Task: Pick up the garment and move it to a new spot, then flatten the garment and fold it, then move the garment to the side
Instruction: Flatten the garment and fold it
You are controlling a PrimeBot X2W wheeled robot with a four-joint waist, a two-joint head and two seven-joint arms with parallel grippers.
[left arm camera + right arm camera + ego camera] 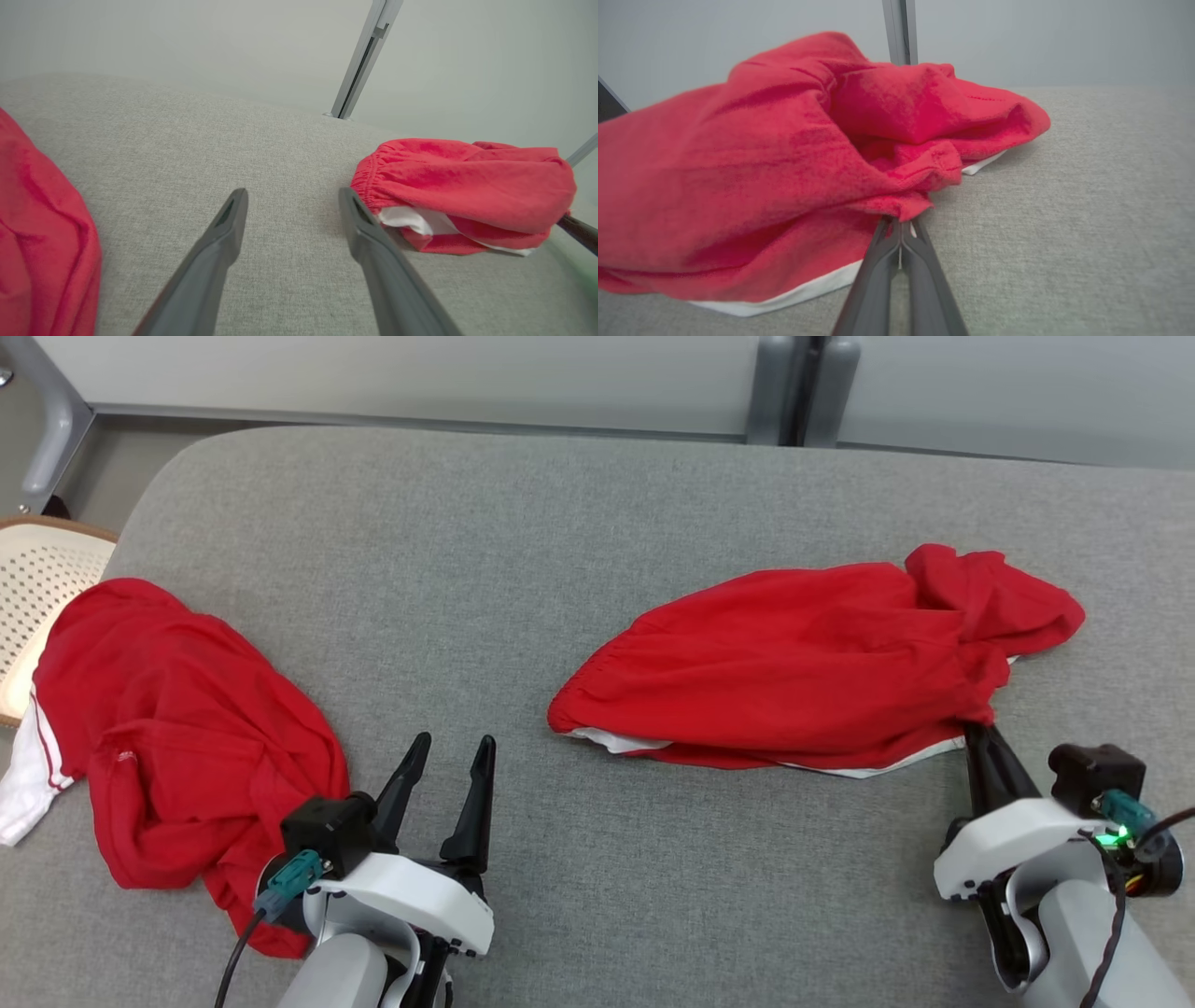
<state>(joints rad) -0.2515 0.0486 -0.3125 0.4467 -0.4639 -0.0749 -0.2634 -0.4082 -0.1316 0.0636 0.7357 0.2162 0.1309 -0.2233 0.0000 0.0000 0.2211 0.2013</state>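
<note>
Right tool (977, 730) tight on hem of red garment (803, 653); left tool (455, 741) wide apart, empty.

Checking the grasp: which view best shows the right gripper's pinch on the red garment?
Right wrist view: right gripper shut on the garment's edge, close up. Head view shows it small; left wrist view, a sliver.

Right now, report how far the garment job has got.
Done: the right gripper is shut on the near right edge of the red shorts. In hand: the pick-up; the shorts lie bunched on the grey surface, not lifted. Left: moving, flattening, folding, setting aside. The left gripper is open and empty, beside a second red garment.
</note>
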